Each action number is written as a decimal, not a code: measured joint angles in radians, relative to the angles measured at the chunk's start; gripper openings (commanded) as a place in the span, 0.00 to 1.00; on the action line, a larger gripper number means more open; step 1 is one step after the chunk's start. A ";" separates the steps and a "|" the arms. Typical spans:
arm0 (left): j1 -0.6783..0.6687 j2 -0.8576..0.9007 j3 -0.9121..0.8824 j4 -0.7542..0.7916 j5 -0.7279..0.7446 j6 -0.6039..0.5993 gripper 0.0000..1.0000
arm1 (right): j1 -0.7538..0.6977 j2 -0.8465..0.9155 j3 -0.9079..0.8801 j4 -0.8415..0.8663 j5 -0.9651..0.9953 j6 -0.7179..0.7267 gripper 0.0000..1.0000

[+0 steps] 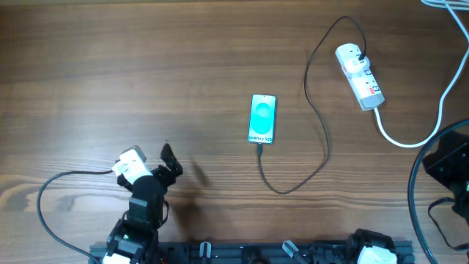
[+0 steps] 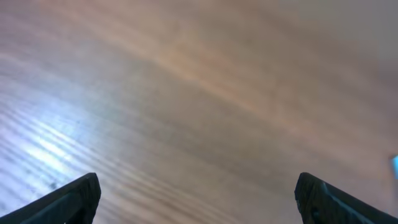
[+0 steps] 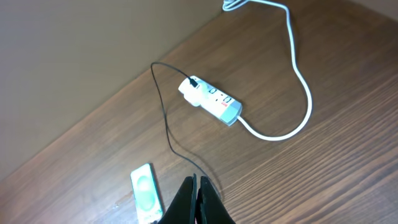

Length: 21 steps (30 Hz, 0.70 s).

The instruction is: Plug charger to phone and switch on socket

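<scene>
The phone (image 1: 263, 117) lies flat mid-table, its screen lit teal; it also shows in the right wrist view (image 3: 146, 193). The charger (image 1: 316, 110), a thin black cable, loops from the socket to the phone's near edge, where its tip touches the phone. The socket (image 1: 359, 75) is a white power strip at the far right, with a white adapter plugged in; it also shows in the right wrist view (image 3: 210, 99). My left gripper (image 1: 170, 163) is open and empty over bare wood at the near left, jaws wide (image 2: 199, 199). My right gripper (image 3: 198, 190) is shut and empty, raised at the far right.
A thick white cord (image 1: 410, 136) runs from the socket toward the right edge and up. The right arm's dark gripper and cables (image 1: 447, 165) sit at the right edge. A black cable (image 1: 44, 198) loops beside the left arm.
</scene>
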 measured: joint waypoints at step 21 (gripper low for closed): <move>0.209 -0.472 0.001 0.000 0.003 0.000 1.00 | 0.000 -0.017 0.000 -0.064 -0.158 -0.111 0.04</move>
